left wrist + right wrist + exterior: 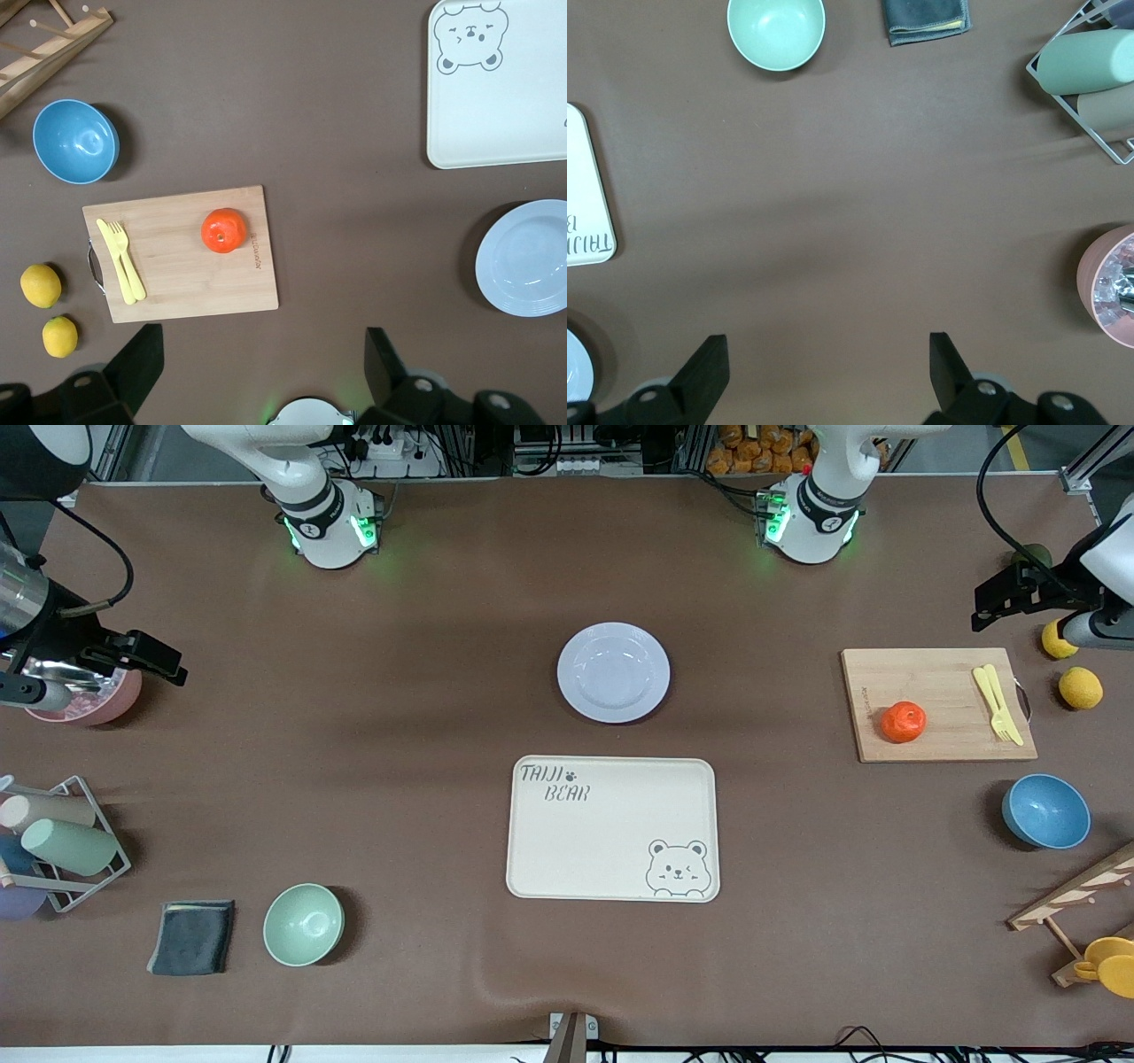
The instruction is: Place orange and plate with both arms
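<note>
The orange [904,722] sits on a wooden cutting board [939,731] toward the left arm's end of the table. It also shows in the left wrist view [223,230]. The pale lavender plate [613,671] lies on the table mid-way between the arms, farther from the front camera than the cream bear tray [613,828]. The plate also shows in the left wrist view [525,258]. My left gripper [1005,598] is open and empty, high over the table beside the board [263,354]. My right gripper [146,657] is open and empty, high over the right arm's end [828,359].
A yellow fork [997,702] lies on the board. Two lemons [1081,687], a dark green fruit [1032,556], a blue bowl [1045,810] and a wooden rack [1076,895] are near it. A pink bowl [89,700], cup rack [66,846], grey cloth [193,937] and green bowl [303,924] are at the right arm's end.
</note>
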You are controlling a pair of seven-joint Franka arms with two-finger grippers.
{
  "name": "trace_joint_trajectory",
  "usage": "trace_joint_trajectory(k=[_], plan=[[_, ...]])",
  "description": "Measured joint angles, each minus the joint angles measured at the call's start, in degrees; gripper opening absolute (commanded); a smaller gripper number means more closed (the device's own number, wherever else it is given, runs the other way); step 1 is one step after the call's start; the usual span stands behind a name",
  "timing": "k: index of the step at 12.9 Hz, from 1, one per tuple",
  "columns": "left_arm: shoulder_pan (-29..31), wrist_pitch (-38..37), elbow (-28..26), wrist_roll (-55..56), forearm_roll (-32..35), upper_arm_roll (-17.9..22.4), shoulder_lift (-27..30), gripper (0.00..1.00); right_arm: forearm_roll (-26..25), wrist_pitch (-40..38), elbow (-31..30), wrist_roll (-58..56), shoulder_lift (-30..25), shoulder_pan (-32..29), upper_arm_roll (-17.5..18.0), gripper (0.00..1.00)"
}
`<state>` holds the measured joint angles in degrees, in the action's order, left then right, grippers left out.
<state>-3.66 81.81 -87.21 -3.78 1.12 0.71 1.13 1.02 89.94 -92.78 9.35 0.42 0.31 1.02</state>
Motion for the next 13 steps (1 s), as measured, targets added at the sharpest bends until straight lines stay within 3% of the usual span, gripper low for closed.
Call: trace_joint_trajectory(k=[7,13], plan=[[0.1,0.0,0.0,0.0,0.0,0.2,-0.3,1.00,0.7,0.0,0.0,0.0,0.0,0.0,-0.1,1.00],[0.8,0.0,0.0,0.0,0.0,0.4,-2.0,1.00,6.9,-1.3,0.0,-0.2,0.9,-3.5,-0.6,1.00]])
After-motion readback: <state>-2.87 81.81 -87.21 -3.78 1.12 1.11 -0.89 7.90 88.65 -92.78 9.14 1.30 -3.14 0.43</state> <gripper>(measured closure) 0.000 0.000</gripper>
